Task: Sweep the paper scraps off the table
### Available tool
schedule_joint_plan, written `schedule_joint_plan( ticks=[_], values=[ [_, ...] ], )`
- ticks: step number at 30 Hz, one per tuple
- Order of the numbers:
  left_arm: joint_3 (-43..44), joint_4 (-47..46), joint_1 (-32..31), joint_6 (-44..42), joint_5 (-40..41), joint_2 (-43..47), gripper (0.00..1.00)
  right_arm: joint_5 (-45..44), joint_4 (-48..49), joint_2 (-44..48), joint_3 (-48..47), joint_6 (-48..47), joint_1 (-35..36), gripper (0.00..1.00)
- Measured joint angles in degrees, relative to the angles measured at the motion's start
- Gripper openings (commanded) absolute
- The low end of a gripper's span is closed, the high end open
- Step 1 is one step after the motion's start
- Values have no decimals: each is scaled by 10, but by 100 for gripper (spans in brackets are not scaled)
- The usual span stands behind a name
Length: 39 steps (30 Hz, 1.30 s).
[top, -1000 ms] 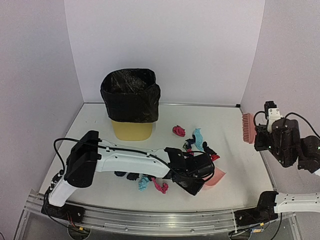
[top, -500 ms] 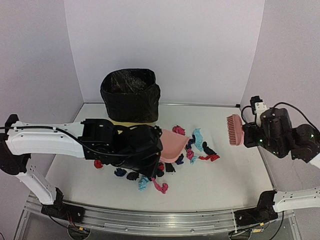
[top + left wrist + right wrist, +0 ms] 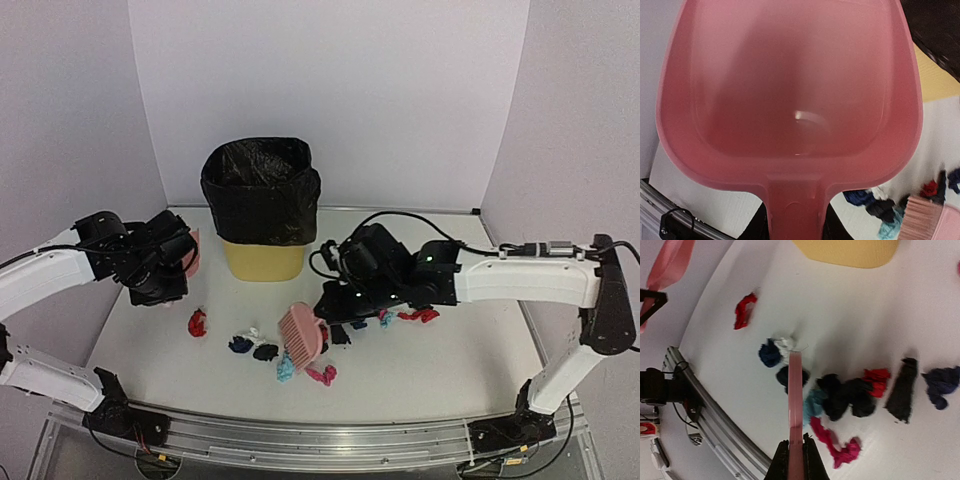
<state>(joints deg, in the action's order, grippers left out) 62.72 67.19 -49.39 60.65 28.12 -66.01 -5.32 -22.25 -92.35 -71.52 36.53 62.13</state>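
Light, crumpled paper scraps (image 3: pixel 265 352) lay strewn across the worktop (image 3: pixel 450 370) before the bin (image 3: pixel 262 200); right fingers (image 3: pixel 781 464) pinched the hand brush (image 3: pixel 300 335), left fingers (image 3: pixel 759 229) the dustpan (image 3: pixel 790 90). Likely best swept, not grasped.

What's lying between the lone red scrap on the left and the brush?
A navy wad, a small white bit and a black wad, clearest in the top view; the right wrist view shows them too.

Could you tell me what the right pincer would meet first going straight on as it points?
Likely the navy-and-white paper scraps at the tip of the brush it holds, then the table; depth is unclear.
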Motion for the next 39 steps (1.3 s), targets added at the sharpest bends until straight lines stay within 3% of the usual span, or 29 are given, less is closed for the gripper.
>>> schedule_joint_plan(
  ticks=[3, 8, 15, 25, 32, 39],
  values=[
    [-15, -25, 87, -35, -6, -9, 0, 38, 71, -74, -57, 17, 25, 0],
    [-26, -67, 149, -88, -28, 29, 0, 87, 151, -177, -158, 56, 42, 0],
    [-26, -75, 164, -104, -33, 38, 0, 102, 208, -338, -339, 95, 52, 0],
    [-35, -78, 164, -114, -47, 93, 0, 26, 176, -479, -470, 124, 55, 0],
    [-52, -89, 164, -140, -71, 104, 0, -16, 151, -475, -430, 149, 53, 0],
    [-71, -142, 164, -174, -109, 107, 0, -53, 147, -344, -264, 152, 45, 0]
  ],
)
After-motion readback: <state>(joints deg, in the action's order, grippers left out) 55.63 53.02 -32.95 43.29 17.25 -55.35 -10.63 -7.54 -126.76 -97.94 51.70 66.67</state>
